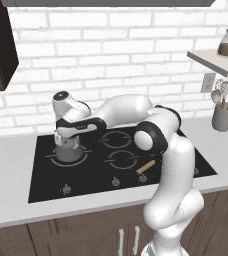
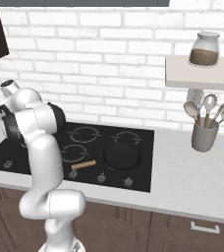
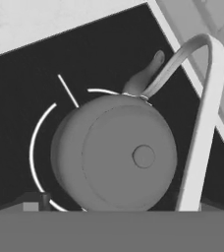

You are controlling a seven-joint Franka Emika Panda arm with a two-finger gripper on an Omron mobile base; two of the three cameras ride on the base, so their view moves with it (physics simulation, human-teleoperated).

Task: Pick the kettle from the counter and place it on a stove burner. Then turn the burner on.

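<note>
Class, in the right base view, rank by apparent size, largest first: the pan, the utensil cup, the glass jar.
1. pan, widest with its handle.
2. and 3. utensil cup and jar look alike; no ranking.

Greys on black glass
Silver-grey kettle (image 3: pixel 114 152), black cooktop (image 1: pixel 116 165) with pale ring markings, white brick wall (image 1: pixel 111 55), grey-white counter (image 1: pixel 8 175)

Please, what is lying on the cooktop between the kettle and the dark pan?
Two smaller ring markings on bare black glass lie between the kettle and the pan, whose wooden handle points toward the kettle, in the left base view.
</note>
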